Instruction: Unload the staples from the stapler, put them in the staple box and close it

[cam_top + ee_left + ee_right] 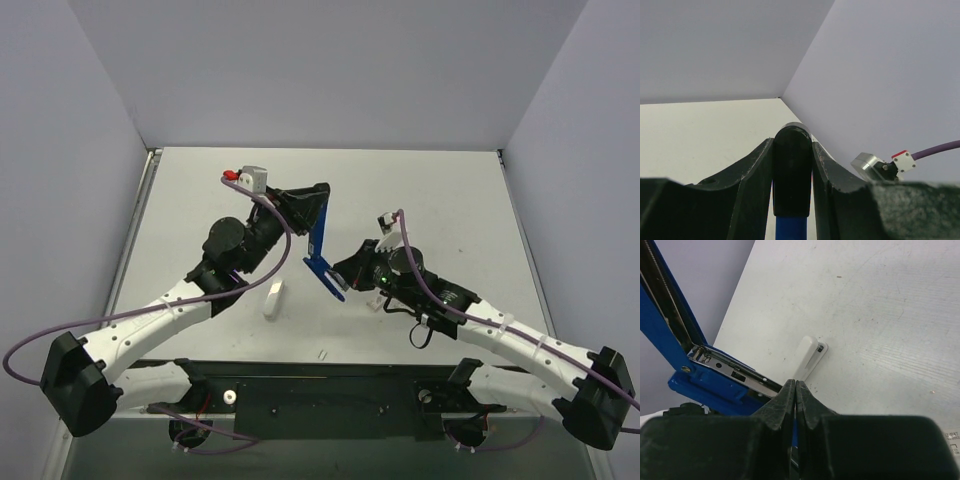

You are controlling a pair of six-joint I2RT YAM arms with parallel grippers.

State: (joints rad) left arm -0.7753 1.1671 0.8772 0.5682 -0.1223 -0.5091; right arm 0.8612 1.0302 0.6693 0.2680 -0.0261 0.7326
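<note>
- Holding the small narrow blue stapler [318, 240] open above the white tabletop [420, 190], the left hand [791, 145] clamps its black end.
- The right hand [795, 385], pinched tight, seems to grip the lower half.
- Keep both steady; tip it slowly to empty it.

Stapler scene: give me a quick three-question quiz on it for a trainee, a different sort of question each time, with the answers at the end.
1. True or false: the stapler lies closed on the table.
2. Where do the left gripper's jaws clamp the stapler? A) its black end B) its hinge C) nowhere, they stand clear
3. In a few words: what is the largest loose thing lying on the table?
Key:
1. False: it is held up off the table, hinged open, with the right gripper shut on its lower leg.
2. A
3. A small white oblong piece.
</note>
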